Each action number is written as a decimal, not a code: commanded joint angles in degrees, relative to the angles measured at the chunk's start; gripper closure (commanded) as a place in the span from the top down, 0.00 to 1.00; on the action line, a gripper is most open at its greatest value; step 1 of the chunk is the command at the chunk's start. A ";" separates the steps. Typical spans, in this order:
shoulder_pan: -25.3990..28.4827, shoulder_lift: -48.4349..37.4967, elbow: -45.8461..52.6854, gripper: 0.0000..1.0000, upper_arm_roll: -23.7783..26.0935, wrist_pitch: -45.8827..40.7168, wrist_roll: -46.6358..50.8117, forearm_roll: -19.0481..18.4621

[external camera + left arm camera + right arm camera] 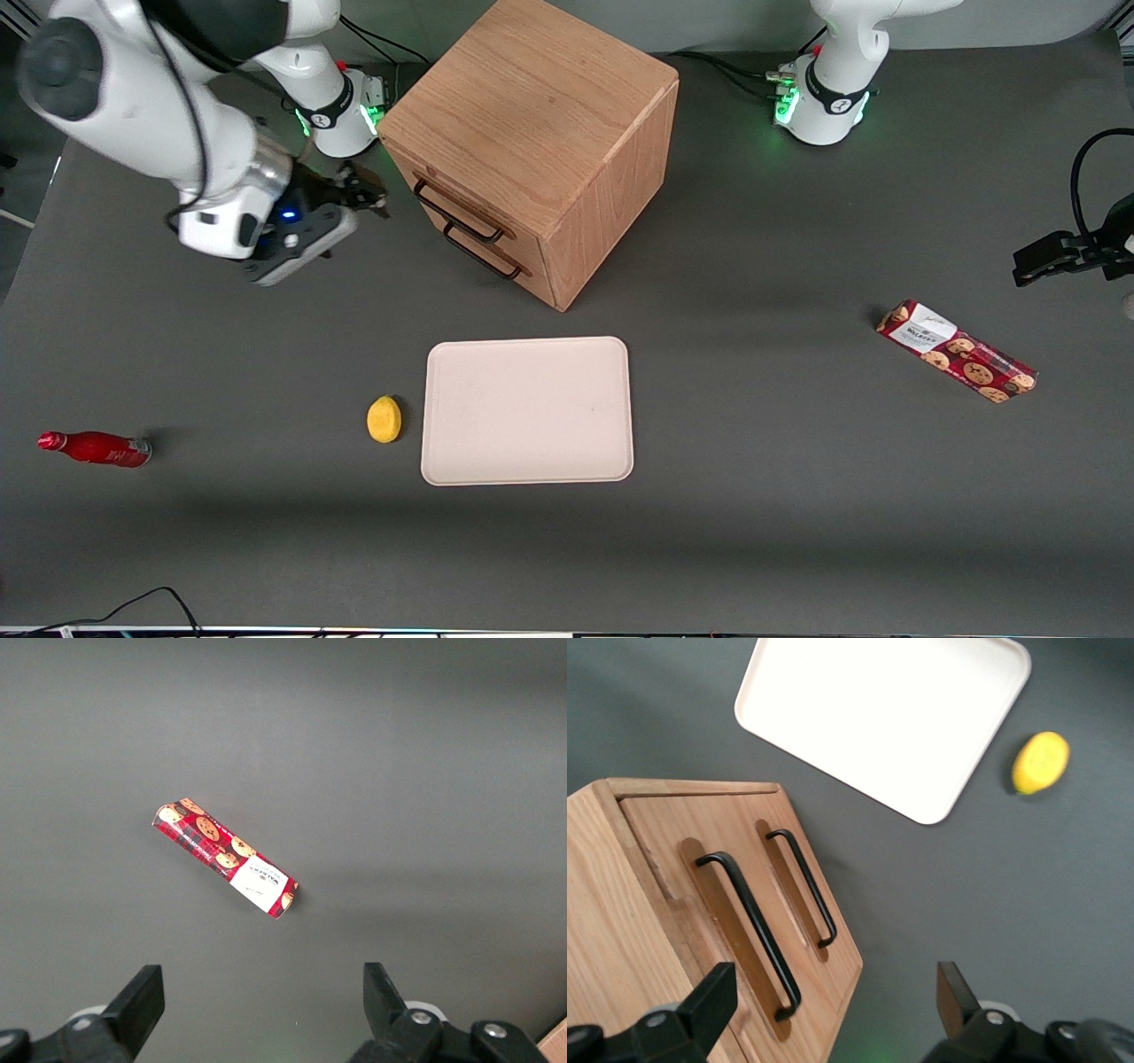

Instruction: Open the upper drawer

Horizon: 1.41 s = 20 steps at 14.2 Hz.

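Spread fingers (pixel 709 1001) leave the gripper (pixel 833 1005) released, hovering in front of the closed upper drawer (pixel 735 921) without touching its black handle (pixel 749 930). That drawer sits above the lower drawer (pixel 802 886) in the oak cabinet (pixel 540 133).

Light was even and soft from overhead; the cabinet (pixel 532 142) cast a faint shadow. The white tray (pixel 886 718) looked overexposed, perhaps glare. The gripper (pixel 354 199) looked blurred in the front view.

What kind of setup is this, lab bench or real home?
Most likely a robot lab tabletop: bare grey table, two arm bases with green lights, and staged props, an oak cabinet, tray, lemon. The gripper, open, hangs in front of the shut upper drawer.
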 commanded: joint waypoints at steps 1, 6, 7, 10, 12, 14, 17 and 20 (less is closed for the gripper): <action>-1.13 -1.45 -5.19 1.00 3.62 4.06 0.02 0.82; -1.13 -0.49 -10.74 1.00 6.71 8.11 -0.77 0.82; -1.04 -0.22 -11.53 1.00 6.71 8.55 -0.86 0.74; -0.87 0.74 -13.64 1.00 7.50 11.18 -0.86 0.74; -0.52 1.10 -14.87 1.00 7.59 11.72 -1.73 0.82; -0.43 1.36 -15.75 1.00 7.59 11.90 -2.88 0.82; -0.25 1.97 -15.93 1.00 7.59 12.07 -3.93 0.82; -0.08 2.24 -16.20 1.00 7.67 12.60 -7.78 0.82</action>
